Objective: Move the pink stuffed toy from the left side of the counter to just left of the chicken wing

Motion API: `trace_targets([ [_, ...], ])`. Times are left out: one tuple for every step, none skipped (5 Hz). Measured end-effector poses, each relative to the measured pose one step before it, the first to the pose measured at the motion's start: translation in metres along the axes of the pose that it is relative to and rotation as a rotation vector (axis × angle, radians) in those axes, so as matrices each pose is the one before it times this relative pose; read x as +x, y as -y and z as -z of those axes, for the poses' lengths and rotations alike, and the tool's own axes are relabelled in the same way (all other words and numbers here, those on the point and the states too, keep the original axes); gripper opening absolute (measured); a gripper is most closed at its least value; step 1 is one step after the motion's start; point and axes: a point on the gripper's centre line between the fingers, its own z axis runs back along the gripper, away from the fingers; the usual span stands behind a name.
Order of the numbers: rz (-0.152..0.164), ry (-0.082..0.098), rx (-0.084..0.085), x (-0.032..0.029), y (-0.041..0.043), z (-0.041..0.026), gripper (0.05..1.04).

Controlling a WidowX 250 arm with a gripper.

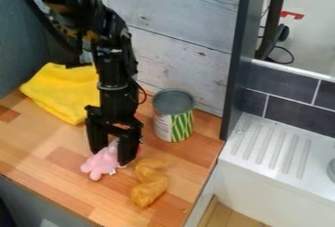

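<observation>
The black gripper (112, 156) hangs low over the wooden counter, left of centre, its two fingers standing apart. A pink plush toy (101, 164) rests on the counter, partly between the fingers and partly on the near left side of them. The right finger hides some of the toy. Just right of the gripper lies a twisted golden-brown item (150, 184). Behind it stands an upright open can (174, 121) with a green-and-yellow striped label. A crumpled yellow cloth (64, 90) lies at the back left, behind the arm.
The wooden counter (46, 140) ends at a front edge and at a right edge beside a white sink unit (268, 147) with a ribbed drainboard. A pale plank wall (186, 20) runs behind, and a dark upright post (237, 59) stands at the counter's back right corner.
</observation>
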Motion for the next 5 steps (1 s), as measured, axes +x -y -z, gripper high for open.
trace_targets([
  [-0.0595,0.0583,0.0059,-0.01095,-0.00714,-0.01929,1.01],
  [-0.0571,0.0852,0.0262,-0.02172,-0.01455,-0.03039,1.009],
  [-0.0549,0.0482,0.0254,-0.00994,-0.02359,-0.01979,1.009],
  [-0.0414,0.0247,0.0276,0.00092,-0.02789,-0.01248,1.008],
  [-0.0223,0.0059,-0.001,0.01127,-0.02368,-0.0032,1.009],
])
